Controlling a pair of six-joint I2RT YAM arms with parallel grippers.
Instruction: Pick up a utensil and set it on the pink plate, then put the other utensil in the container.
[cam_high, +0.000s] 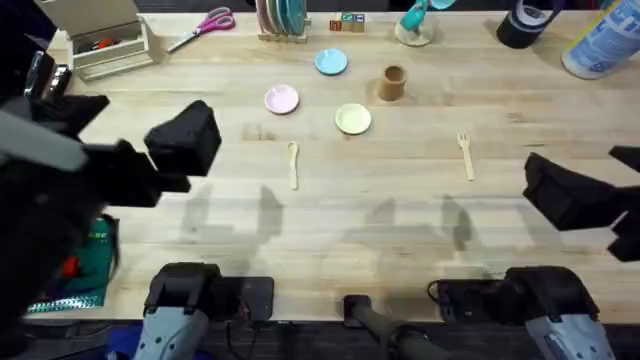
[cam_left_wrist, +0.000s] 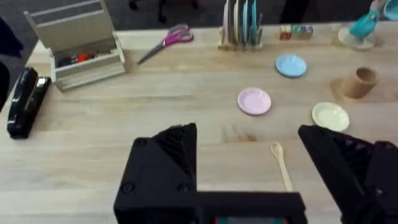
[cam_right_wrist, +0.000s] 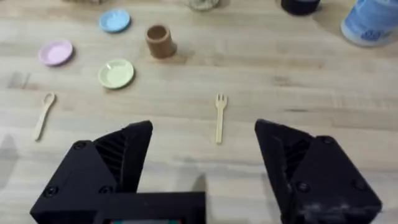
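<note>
Pale wood forms the table, seen from above with two black robot arms based at its near edge. Raised above the near left part of the table, the left gripper has its fingers spread wide, holding nothing. At the right edge, the right gripper also hovers with its fingers wide apart and empty. Beyond the left gripper, the wooden spoon lies flat on the table, its bowl pointing away from the arms. To the right of it, well apart, the wooden fork lies flat with its tines pointing away, ahead of the right gripper. Farther back sit three small plates: a pale-yellow plate between the two utensils, the pink plate to its left beyond the spoon, and a light-blue plate farthest back. The tan-brown container stands upright just right of the yellow plate. Both the pink plate and the container are empty.
</note>
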